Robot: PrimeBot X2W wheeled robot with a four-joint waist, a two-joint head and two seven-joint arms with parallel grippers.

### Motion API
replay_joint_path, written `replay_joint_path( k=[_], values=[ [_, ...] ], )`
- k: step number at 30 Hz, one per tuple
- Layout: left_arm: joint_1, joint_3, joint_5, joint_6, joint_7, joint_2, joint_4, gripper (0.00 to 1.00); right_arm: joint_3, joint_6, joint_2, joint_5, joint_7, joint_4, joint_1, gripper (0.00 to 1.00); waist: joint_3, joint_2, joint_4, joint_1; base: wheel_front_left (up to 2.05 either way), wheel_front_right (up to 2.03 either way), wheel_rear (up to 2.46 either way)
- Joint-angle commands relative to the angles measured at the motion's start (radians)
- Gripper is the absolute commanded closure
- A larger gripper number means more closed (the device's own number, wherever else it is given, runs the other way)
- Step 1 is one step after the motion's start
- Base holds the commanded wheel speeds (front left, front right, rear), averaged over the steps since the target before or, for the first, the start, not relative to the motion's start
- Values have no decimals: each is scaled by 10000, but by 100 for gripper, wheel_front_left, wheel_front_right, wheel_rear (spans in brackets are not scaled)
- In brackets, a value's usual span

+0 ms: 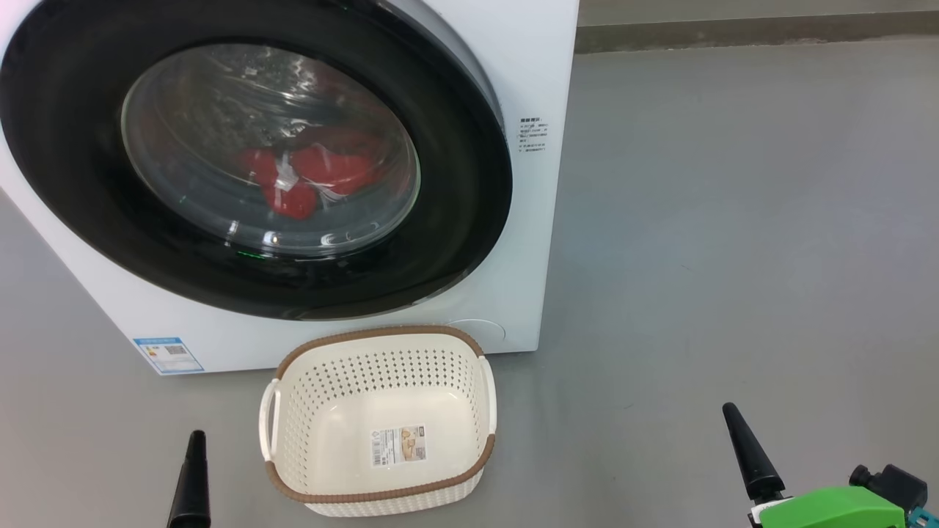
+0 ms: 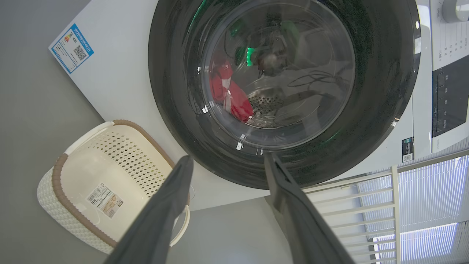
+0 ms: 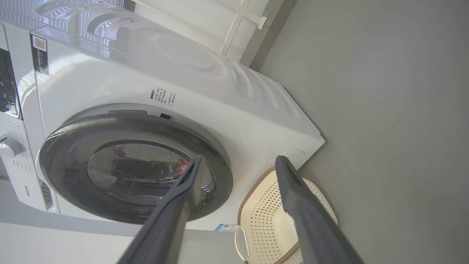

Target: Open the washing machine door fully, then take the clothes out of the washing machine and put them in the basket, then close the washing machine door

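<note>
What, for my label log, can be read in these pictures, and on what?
Nothing reads clearly.
Blue label, washing machine front: QR code, print too small.
Black print beside the washing machine door: too small.
Paper label inside the basket: barcode, words blurred.

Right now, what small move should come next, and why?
Probably bring the right gripper up to the right rim of the washing machine door to pull it open: the door looks shut, the clothes lie behind its glass, the basket is empty, and the jaws stand open.
</note>
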Motion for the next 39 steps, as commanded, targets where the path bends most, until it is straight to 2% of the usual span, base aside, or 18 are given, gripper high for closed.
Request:
replay_joint_path(
  k=[1, 13, 39],
  values=[
    [-127, 76, 484, -15, -137, 219, -362, 0, 204, -4, -191, -501, -131, -220, -547, 0, 3, -1, 9, -1, 0, 0, 0],
    [50, -37, 2251, 78, -488, 247, -664, 0, 381, -5, -276, -2159, -481, -270, -659, 0, 0, -1, 25, -1, 0, 0, 0],
    [361, -185, 5313, 229, -1222, 308, -1156, 0, 838, -7, -417, -5114, -1212, -451, -790, 0, -2, -1, 80, -1, 0, 0, 0]
  ],
)
